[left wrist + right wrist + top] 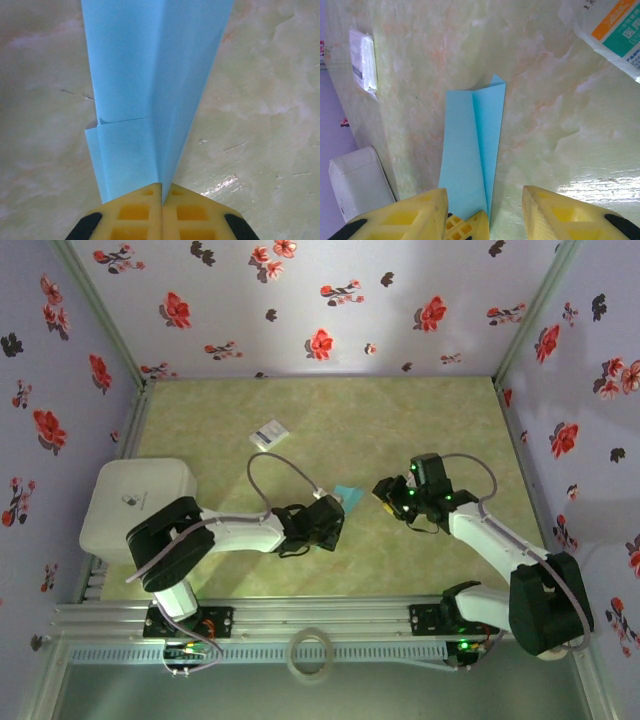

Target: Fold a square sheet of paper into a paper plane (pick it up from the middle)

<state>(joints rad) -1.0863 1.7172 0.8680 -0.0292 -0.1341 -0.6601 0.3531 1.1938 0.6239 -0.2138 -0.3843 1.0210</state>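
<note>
The left gripper (161, 196) is clamped tight on one end of the teal paper plane (150, 75). The right gripper (484, 196) stands half spread to the right of the plane, holding nothing.

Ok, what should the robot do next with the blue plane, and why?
Probably the right gripper should move in and close on the plane: its jaws stand open and hold nothing, while the left gripper is pinched shut on the teal paper plane.
</note>
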